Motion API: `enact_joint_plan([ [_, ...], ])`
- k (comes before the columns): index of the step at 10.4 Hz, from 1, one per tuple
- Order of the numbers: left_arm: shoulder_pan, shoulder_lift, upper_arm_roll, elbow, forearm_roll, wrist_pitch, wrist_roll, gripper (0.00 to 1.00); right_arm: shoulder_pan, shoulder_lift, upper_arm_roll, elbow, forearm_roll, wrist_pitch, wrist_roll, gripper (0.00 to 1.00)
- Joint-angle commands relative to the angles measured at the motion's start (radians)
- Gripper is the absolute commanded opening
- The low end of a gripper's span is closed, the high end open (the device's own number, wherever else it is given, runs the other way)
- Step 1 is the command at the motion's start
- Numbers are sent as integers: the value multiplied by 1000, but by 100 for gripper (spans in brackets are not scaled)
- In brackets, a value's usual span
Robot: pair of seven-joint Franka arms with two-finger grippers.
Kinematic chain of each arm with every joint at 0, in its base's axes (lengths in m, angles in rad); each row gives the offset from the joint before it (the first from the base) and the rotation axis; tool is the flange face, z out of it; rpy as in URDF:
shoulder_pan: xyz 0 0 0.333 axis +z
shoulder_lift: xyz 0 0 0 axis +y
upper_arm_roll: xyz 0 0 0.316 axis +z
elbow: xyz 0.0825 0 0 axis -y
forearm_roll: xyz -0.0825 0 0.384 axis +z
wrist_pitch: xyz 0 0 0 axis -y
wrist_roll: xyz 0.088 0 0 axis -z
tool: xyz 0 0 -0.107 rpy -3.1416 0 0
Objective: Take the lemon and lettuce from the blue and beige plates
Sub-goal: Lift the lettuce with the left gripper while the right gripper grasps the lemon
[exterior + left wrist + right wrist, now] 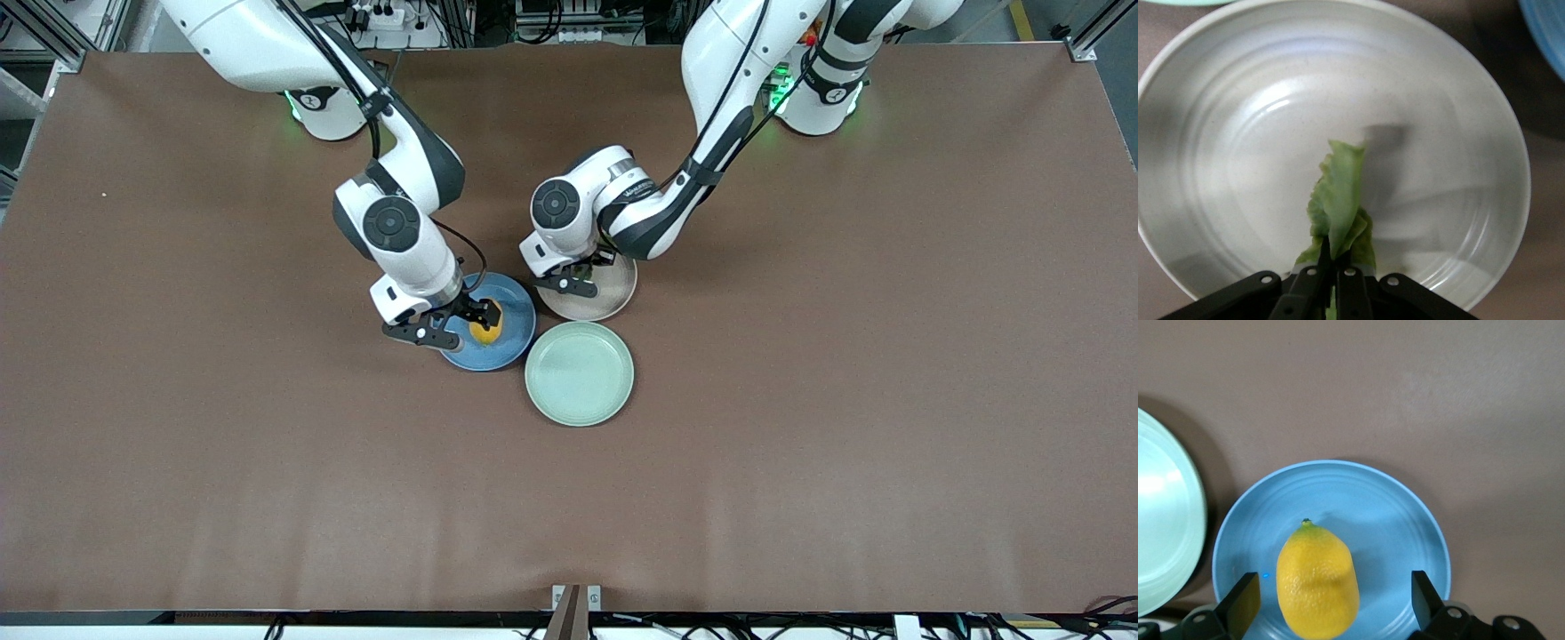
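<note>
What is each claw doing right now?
Left gripper: shut on the lettuce, over the beige plate.
Right gripper: open above the lemon on the blue plate.

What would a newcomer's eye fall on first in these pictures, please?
Probably the bright lemon on the blue plate, with the right end effector open above it, fingers clear of its skin. Next, the left end effector shut on the lettuce over the beige plate. The mint-green plate lies nearer the front camera than both.
</note>
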Motion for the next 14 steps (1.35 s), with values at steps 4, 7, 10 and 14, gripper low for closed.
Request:
enact_joint_plan([
  [4,6,-61,4,7,14,-33,-51,0,31,59,30,10,-88,18,137,100],
  [7,39,-136,12,10,14,-67,-51,0,32,97,32,11,-161,38,187,100],
  [10,109,-181,14,46,13,-113,-49,0,32,143,32,16,-221,77,236,100],
  [14,250,-206,18,56,28,-147,-4,0,34,173,32,25,-261,84,257,100],
])
